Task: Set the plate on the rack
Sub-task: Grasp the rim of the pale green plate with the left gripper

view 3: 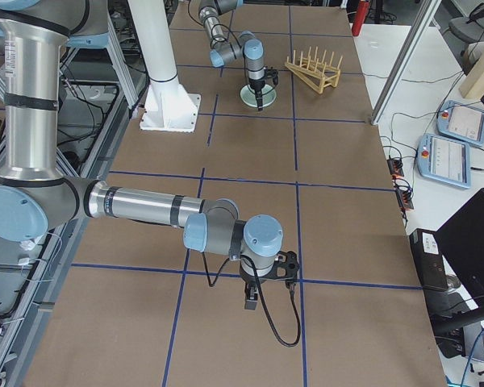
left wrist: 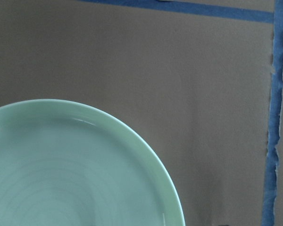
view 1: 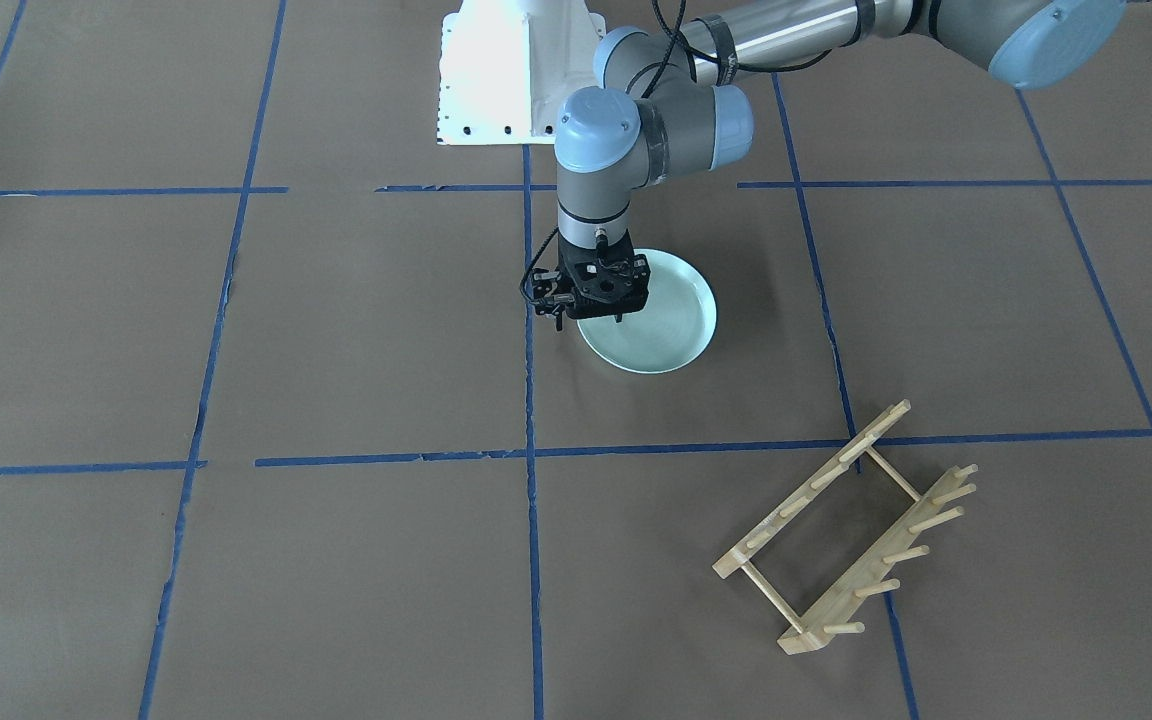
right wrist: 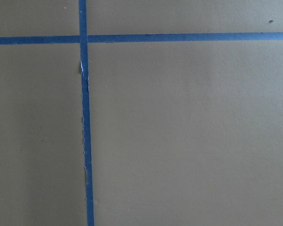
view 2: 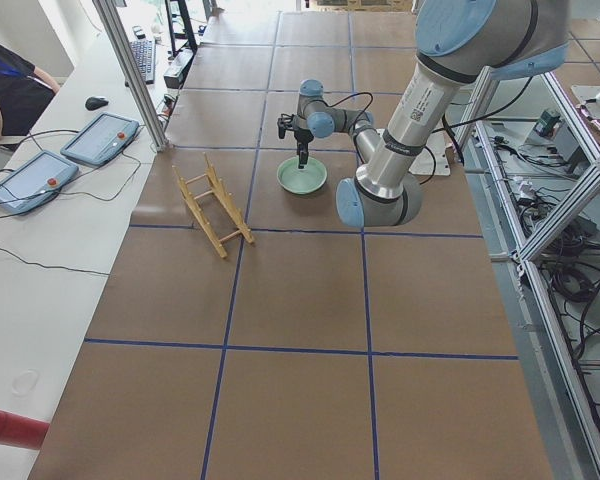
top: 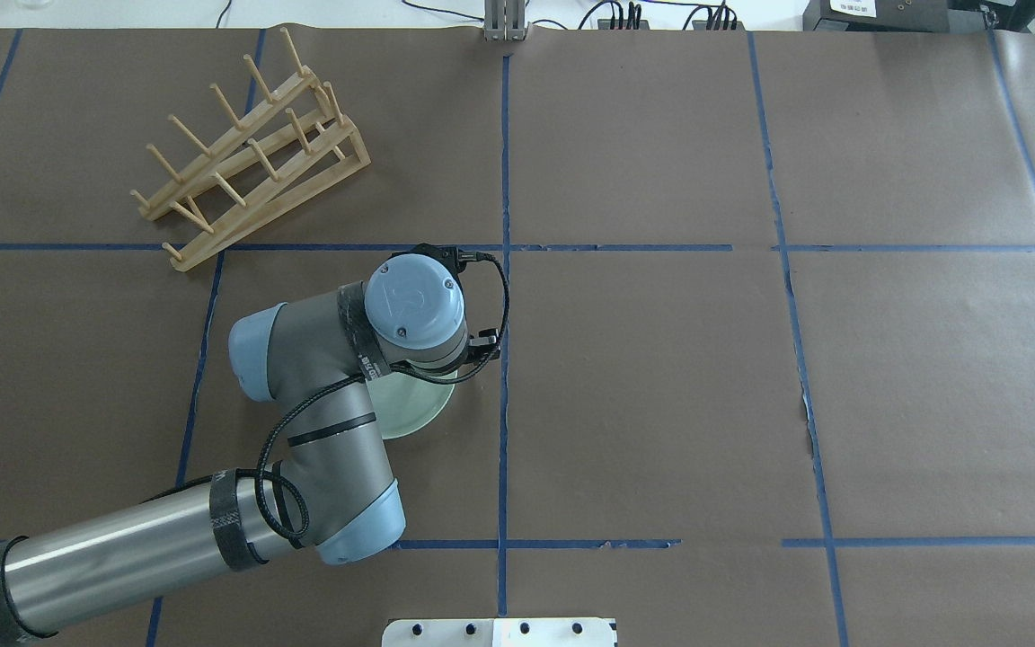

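Front view: my left pincer (view 1: 591,318) hangs at the rim of the round mint-green plate (view 1: 661,330), which lies flat mid-desk (view 1: 336,330). Mostly open; closing or not, can't tell.
Overhead: light wooden peg rack (top: 248,148) near the far-left corner, well apart from the plate.
Right side view: my right pincer (view 3: 250,302) sits low at the desk's right end, open.
Left wrist: part of the plate, desk and blue tape.

Silver tubes (top: 113,553), grey joints (top: 329,431), pale-blue caps (view 1: 596,125), black left gripper (view 1: 589,318), perhaps tape bands (top: 230,519)
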You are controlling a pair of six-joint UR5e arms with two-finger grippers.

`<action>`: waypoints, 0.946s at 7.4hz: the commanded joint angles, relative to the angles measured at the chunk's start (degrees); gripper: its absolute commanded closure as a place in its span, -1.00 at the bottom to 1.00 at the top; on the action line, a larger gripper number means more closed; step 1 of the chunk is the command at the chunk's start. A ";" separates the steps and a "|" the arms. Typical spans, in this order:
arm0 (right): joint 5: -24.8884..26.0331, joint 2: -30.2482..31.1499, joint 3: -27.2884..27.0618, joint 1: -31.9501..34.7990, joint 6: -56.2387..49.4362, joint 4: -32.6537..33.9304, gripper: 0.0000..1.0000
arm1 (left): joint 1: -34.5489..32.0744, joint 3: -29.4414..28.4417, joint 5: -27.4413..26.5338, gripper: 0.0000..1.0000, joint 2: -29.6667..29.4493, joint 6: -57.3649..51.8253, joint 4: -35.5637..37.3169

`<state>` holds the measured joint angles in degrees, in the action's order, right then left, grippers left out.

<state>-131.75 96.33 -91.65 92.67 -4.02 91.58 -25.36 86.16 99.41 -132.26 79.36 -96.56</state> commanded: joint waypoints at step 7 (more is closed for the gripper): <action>0.00 0.00 -0.02 -0.04 -0.02 0.00 -1.00 | -1.35 9.50 0.53 1.00 -0.01 -0.34 8.87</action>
<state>-131.75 96.33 -91.67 92.67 -4.02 91.58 -25.82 90.52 99.84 -132.19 79.16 -93.23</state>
